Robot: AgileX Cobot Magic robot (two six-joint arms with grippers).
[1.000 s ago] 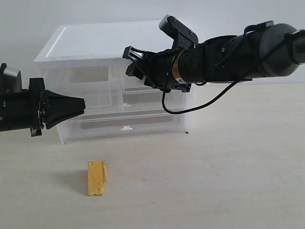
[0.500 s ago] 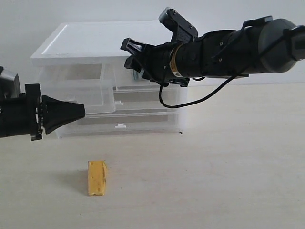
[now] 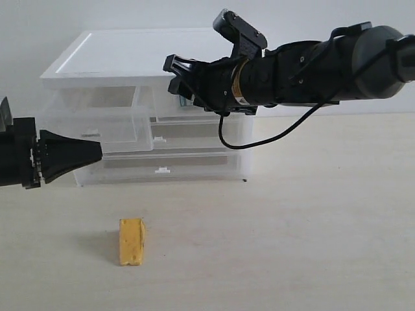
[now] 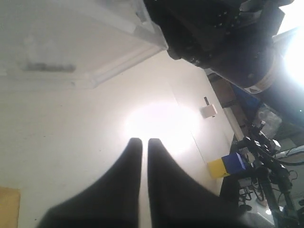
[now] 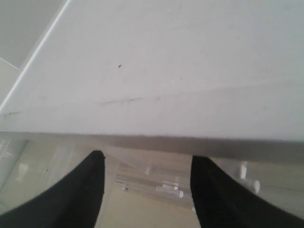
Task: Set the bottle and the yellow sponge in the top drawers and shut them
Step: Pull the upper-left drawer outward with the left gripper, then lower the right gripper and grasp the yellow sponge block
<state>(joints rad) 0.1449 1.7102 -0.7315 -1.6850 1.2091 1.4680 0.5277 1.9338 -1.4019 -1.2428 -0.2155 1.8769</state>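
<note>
A: Which way does the yellow sponge point?

B: It lies flat on the table. Its long axis runs from the near side toward the cabinet, leaning a touch to the right at the far end. One short end faces the cabinet and the other faces the camera.

A: Count things for me.

B: One sponge, one cabinet, two hands. The cabinet's front has two small drawers side by side at the top, above two full-width drawers. The left top drawer stands out toward the camera. The right top drawer is mostly behind the right arm, so I cannot tell how far out it sits.

A: Where is the sponge relative to the hands?

B: It sits in front of the cabinet, below the left hand and a little to the right of its tip in the exterior view, apart from it. The left wrist view catches only a corner of it. The right hand is well apart from it, higher up and further right.

A: And how are the hands?

B: The left hand's fingers are pressed nearly together, with only a sliver of light between them, and they hold nothing. Its tip shows against the front of the left top drawer, but I cannot tell whether it touches. The right hand's fingers are spread wide and empty, just under the front edge of the cabinet's top, by the right top drawer.
</note>
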